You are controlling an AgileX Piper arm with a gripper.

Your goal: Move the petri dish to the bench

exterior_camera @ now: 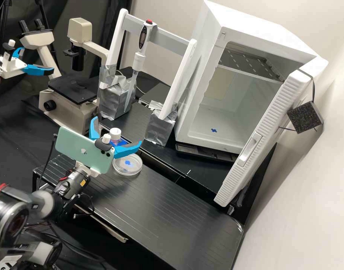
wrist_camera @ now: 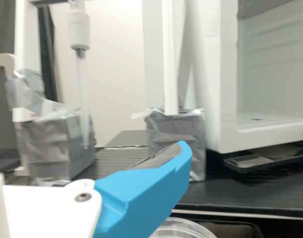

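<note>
Petri dish (exterior_camera: 123,168), clear with a blue mark showing in its middle, sits on the black bench (exterior_camera: 172,217) just beside the gripper (exterior_camera: 117,130), whose fingers are spread wide. White-capped bottle (exterior_camera: 115,134) near the gripper; beyond it, a white cabinet (exterior_camera: 213,129), door (exterior_camera: 267,135) open, shelf (exterior_camera: 250,64) and blue mark (exterior_camera: 214,130) inside, pale wall (exterior_camera: 310,210) alongside.

Open white box-shaped cabinet (exterior_camera: 239,97), white-framed pipette stand (exterior_camera: 166,34)
Cabinet near the black rear surface (exterior_camera: 202,180)'s right edge, stand toward its left.

Petri dish (exterior_camera: 127,168) on black bench (exterior_camera: 172,217); gripper (exterior_camera: 117,130) near — blue fingers (exterior_camera: 123,151) spread; cabinet door (exterior_camera: 267,127) open
</note>
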